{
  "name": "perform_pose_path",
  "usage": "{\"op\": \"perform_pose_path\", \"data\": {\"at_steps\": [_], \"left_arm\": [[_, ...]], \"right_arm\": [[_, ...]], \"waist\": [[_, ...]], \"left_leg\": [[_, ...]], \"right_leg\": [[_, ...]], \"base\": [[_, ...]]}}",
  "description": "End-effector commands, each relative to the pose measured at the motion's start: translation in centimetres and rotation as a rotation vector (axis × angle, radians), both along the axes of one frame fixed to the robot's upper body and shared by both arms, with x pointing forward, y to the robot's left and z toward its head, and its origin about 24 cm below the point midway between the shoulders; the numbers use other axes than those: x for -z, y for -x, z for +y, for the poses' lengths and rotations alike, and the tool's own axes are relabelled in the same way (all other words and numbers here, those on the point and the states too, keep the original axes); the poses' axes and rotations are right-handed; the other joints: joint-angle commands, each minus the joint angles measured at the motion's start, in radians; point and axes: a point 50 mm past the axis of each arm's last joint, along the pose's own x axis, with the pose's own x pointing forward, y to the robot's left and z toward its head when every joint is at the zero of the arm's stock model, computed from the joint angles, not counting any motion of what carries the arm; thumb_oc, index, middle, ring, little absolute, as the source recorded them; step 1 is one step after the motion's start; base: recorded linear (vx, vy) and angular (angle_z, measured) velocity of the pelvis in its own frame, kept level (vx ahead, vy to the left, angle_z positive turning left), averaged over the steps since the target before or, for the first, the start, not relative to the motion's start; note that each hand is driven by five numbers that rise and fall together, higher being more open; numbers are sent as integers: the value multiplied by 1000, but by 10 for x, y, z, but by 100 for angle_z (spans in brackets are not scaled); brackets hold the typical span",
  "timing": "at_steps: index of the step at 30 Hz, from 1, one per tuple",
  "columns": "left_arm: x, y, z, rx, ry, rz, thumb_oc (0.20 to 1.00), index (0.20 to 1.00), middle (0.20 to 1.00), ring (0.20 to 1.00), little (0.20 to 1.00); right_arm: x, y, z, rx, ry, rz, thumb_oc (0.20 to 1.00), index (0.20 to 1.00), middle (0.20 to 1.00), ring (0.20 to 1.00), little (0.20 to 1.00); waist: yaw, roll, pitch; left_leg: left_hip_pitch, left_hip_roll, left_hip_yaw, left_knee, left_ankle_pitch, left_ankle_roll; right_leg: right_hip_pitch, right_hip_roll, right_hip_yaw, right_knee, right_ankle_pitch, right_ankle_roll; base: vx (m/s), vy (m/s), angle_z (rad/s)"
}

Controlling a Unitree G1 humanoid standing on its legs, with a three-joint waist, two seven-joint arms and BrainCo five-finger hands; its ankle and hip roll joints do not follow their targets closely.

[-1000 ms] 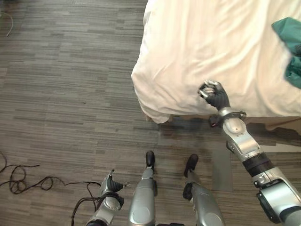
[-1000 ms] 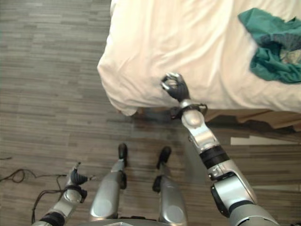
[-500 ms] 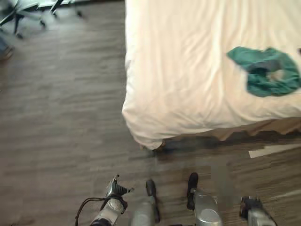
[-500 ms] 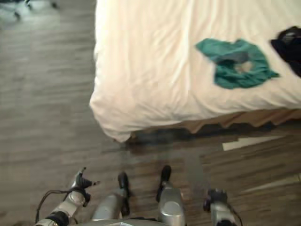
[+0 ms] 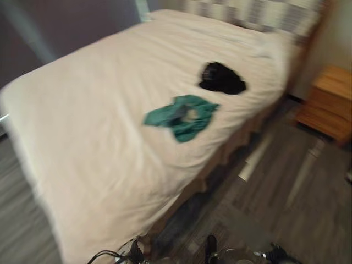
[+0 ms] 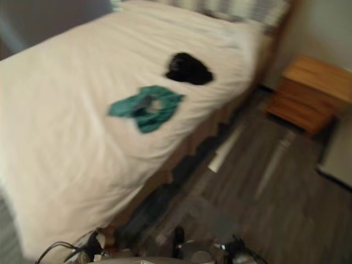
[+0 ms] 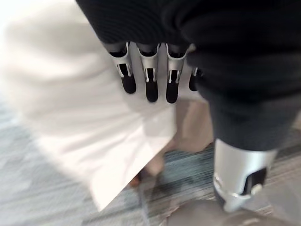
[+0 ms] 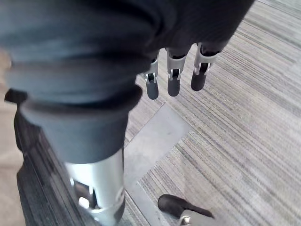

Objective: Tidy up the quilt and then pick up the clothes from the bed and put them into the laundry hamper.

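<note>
Cream-white cotton covers most of the scene: the wide smooth quilt lies spread over the wooden-framed bed, draping over the near edge and the near corner, with only soft creases across it; dark grey-brown plank flooring runs alongside the bed; pillows in pale checked fabric lie at the far end; a low orange-brown wooden nightstand sits on the floor just beside the bed's far corner.

On the quilt, near the middle of the bed, lies a crumpled teal-green garment, spread flat with folds bunched at its centre; a smaller heap of black clothing lies beyond it toward the headboard, near the teal piece but apart from it; both rest on top of the quilt, neither touched by a hand.

The left hand hangs low by the bed's near corner; in its wrist view its silver fingers point straight out in a loose row above the hanging quilt edge, relaxed and spread, clasping nothing. The right hand hangs over the plank floor; its fingers also extend straight and slack, with nothing between them and the floor beneath.
</note>
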Motion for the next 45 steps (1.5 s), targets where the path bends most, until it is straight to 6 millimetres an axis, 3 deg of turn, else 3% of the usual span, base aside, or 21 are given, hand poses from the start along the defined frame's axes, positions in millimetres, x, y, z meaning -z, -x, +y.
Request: {"op": "perform_pose_path", "data": {"at_steps": [1, 3, 7, 8, 10, 13, 17, 18, 20, 21, 23, 25, 26, 27, 28, 29, 30, 36, 39, 40, 45], "left_arm": [[-19, -50, -6, -26, -3, -207, 1000, 1000, 1000, 1000, 1000], [-16, -47, -10, -10, -1, -189, 1000, 1000, 1000, 1000, 1000], [-14, -46, -12, 63, -21, -146, 1000, 1000, 1000, 1000, 1000], [-17, -52, -14, 69, -26, -165, 1000, 1000, 1000, 1000, 1000], [-23, -63, -16, 102, -34, -202, 1000, 1000, 1000, 1000, 1000], [-29, -75, -21, 132, -20, -249, 1000, 1000, 1000, 1000, 1000], [-20, -60, -20, 202, -62, -168, 1000, 1000, 1000, 1000, 1000], [-12, -41, -14, 142, -53, -113, 1000, 1000, 1000, 1000, 1000], [-10, -36, -10, 114, -56, -105, 1000, 1000, 1000, 1000, 1000], [-14, -34, 5, 35, -61, -129, 1000, 1000, 1000, 1000, 1000], [-16, -37, 7, 16, -63, -147, 1000, 1000, 1000, 1000, 1000], [-20, -41, 8, -96, -17, -211, 1000, 1000, 1000, 1000, 1000], [-17, -36, 7, -163, -4, -220, 1000, 1000, 1000, 1000, 1000], [-17, -36, 7, -163, -4, -220, 1000, 1000, 1000, 1000, 1000], [-17, -36, 7, -212, 17, -237, 1000, 1000, 1000, 1000, 1000], [-18, -38, 6, -263, 37, -260, 1000, 1000, 1000, 1000, 1000], [-17, -36, 5, -264, 35, -252, 1000, 1000, 1000, 1000, 1000], [-12, -27, 5, -272, 42, -211, 1000, 1000, 1000, 1000, 1000], [-12, -23, 13, -280, 9, -188, 1000, 1000, 1000, 1000, 1000], [-13, -22, 18, -281, -17, -183, 1000, 1000, 1000, 1000, 1000], [-15, -25, 18, -267, -10, -205, 1000, 1000, 1000, 1000, 1000]], "right_arm": [[-9, -7, -20, -20, 77, -42, 1000, 1000, 1000, 1000, 1000], [-8, -2, -22, -44, 103, -25, 1000, 1000, 1000, 1000, 1000], [-4, 12, -23, -34, 94, 16, 1000, 1000, 1000, 1000, 1000], [-5, 11, -24, -6, 94, 13, 1000, 1000, 1000, 1000, 1000], [-5, 7, -22, 26, 83, -12, 1000, 1000, 1000, 1000, 1000], [-3, 10, -17, 35, 61, -11, 1000, 1000, 1000, 1000, 1000], [-4, 3, -11, -3, 58, -30, 1000, 1000, 1000, 1000, 1000], [-3, 11, -15, 14, 63, -17, 1000, 1000, 1000, 1000, 1000], [-3, 12, -17, 29, 67, -11, 1000, 1000, 1000, 1000, 1000], [-7, 11, -26, 20, 101, -22, 1000, 1000, 1000, 1000, 1000], [-8, 7, -27, 10, 104, -31, 1000, 1000, 1000, 1000, 1000], [-9, 2, -23, -9, 96, -46, 1000, 1000, 1000, 1000, 1000], [-9, -2, -19, -38, 95, -53, 1000, 1000, 1000, 1000, 1000], [-9, -2, -19, -38, 94, -53, 1000, 1000, 1000, 1000, 1000], [-8, -1, -17, -54, 93, -49, 1000, 1000, 1000, 1000, 1000], [-8, 0, -16, -74, 95, -44, 1000, 1000, 1000, 1000, 1000], [-7, 1, -16, -76, 98, -43, 1000, 1000, 1000, 1000, 1000], [-1, 15, -8, -91, 79, 15, 1000, 1000, 1000, 1000, 1000], [-2, 6, -4, -97, 86, 5, 1000, 1000, 1000, 1000, 1000], [-7, -11, 1, -95, 71, -62, 1000, 1000, 1000, 1000, 1000], [-15, -31, 4, -106, 61, -142, 1000, 1000, 1000, 1000, 1000]], "waist": [[90, -24, 107], [95, -9, 95], [68, -15, 76], [50, -18, 111], [19, 15, 135], [-19, 3, 140], [-34, 23, 113], [-38, 45, 88], [-35, 41, 90], [32, -22, 154], [42, -39, 162], [79, -53, 165], [112, -51, 157], [113, -56, 157], [126, -49, 147], [143, -28, 128], [143, -29, 124], [161, -27, 81], [148, -33, 112], [122, 1, 137], [107, 4, 146]], "left_leg": [[67, -24, -130, -523, 86, 82], [77, -11, -210, -684, 162, 68], [131, -39, -173, -697, 126, 96], [195, -50, -111, -717, 106, 120], [291, -39, -54, -793, 105, 145], [353, -99, -61, -829, 61, 145], [446, -112, -7, -806, -28, 127], [428, -108, 22, -621, 33, 87], [363, -105, 40, -473, 95, 46], [131, -86, 21, 9, 195, 13], [87, -62, 39, 50, 169, 31], [18, -26, 68, -30, 122, 56], [22, -36, 70, -261, 72, 81], [26, -41, 73, -271, 79, 82], [35, -48, 61, -447, 89, 83], [30, -11, 67, -710, 180, 62], [21, 6, 116, -794, 203, 56], [40, -13, 112, -828, 263, 88], [152, -66, 128, -824, 193, 154], [232, -66, 103, -829, 159, 178], [290, -85, 47, -829, 120, 161]], "right_leg": [[87, -123, 35, 1, -193, 165], [104, -122, 90, 7, -206, 175], [51, -125, 127, 253, -250, 208], [-77, -175, 79, 512, -117, 275], [-202, -195, -31, 676, -99, 265], [-260, -110, -74, 429, -129, 241], [-218, -150, -290, 79, -100, 210], [-164, -114, -280, 92, -114, 168], [-137, -121, -283, 92, -113, 160], [-26, -133, -250, 66, -130, 120], [-6, -142, -235, 56, -139, 120], [57, -153, -209, 21, -163, 129], [98, -155, -176, -13, -179, 151], [97, -160, -175, -13, -178, 152], [121, -162, -174, -29, -182, 169], [162, -161, -181, -55, -204, 190], [191, -174, -199, -64, -219, 198], [215, -203, -167, 106, -270, 225], [74, -300, -169, 511, -111, 289], [-78, -277, -177, 720, -87, 262], [-100, -273, -262, 443, -149, 240]], "base": [[547, 476, -261], [564, 480, -299], [330, 372, -132], [210, 300, -52], [403, 448, -61], [443, 164, 0], [667, 37, -27], [779, 78, -104], [498, -2, 28], [452, -57, 18], [461, 19, -65], [563, 162, -99], [329, 182, -47], [529, 283, -61], [547, 276, -103], [719, 363, -103], [521, 262, -77], [484, 297, 6], [427, 375, 15], [664, 435, 10], [407, 28, 74]]}}
